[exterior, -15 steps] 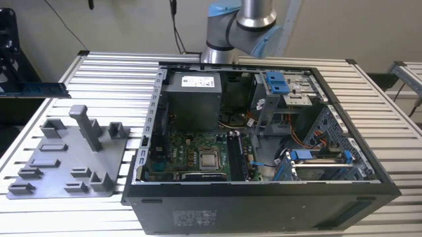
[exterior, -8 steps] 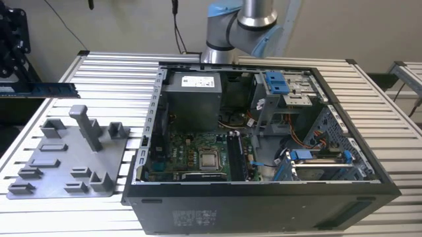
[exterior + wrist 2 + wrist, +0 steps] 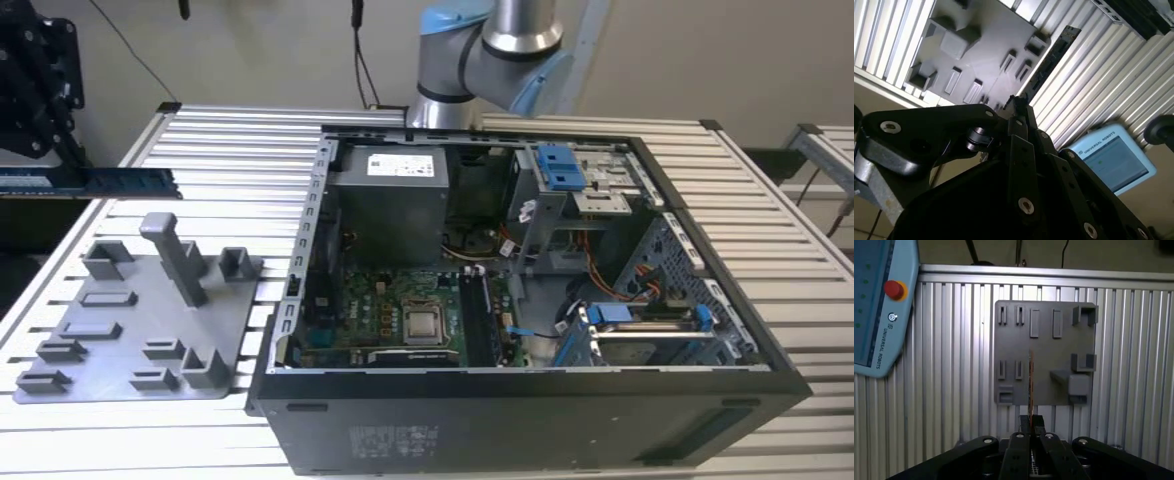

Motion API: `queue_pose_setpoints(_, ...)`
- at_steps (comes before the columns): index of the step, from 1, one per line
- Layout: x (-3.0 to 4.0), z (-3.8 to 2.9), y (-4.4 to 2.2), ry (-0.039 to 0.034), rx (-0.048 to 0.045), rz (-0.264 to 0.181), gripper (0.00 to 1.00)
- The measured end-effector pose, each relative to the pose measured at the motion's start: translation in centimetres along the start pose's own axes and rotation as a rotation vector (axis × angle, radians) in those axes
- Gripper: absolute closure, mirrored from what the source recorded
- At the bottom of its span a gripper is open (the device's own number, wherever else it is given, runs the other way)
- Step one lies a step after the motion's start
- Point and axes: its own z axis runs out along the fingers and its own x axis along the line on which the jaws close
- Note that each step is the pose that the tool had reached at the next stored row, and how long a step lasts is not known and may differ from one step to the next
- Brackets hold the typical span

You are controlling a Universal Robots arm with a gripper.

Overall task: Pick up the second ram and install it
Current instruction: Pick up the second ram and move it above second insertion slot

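**Gripper.** The gripper point(image 3: 70, 165) is hanging at the far end of the slatted table point(image 3: 787, 300), at the exterior view's left. It is clenching the second ram point(image 3: 134, 182). In the first wrist view its fingertips point(image 3: 1023, 426) are pressing on the stick's two flat faces, and the board is showing edge-on. This grip is probably chosen to keep the contact edge free and the stick square to the fingers.

**Task item.** The second ram is riding level in the air, touching nothing but the gripper. In the second wrist view it is projecting straight out from the fingertips point(image 3: 1016, 102) as a long dark strip point(image 3: 1054, 57). Below it the grey holder plate point(image 3: 984, 55) is lying flat on the table. The plate's slotted blocks appear meant to stand parts on edge for such a pinch.

**Destination.** The computer case point(image 3: 534, 385) is lying on its side, well apart from the gripper at the exterior view's right. Its panel is off, so the motherboard point(image 3: 387, 310) is facing upward and open to an approach from above. The memory slots point(image 3: 478, 315) are running near to far beside the processor socket. Whether a stick is already sitting in one of them I cannot tell.

**Surroundings.** A teach pendant point(image 3: 1114, 160) is showing at the table edge in both wrist views, clear of the work.
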Motion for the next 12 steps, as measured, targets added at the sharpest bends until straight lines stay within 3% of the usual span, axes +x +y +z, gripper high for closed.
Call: queue_pose_setpoints(12, 0.02, -0.02, -2.12, 0.0, -0.0012, 0.0, 0.86)
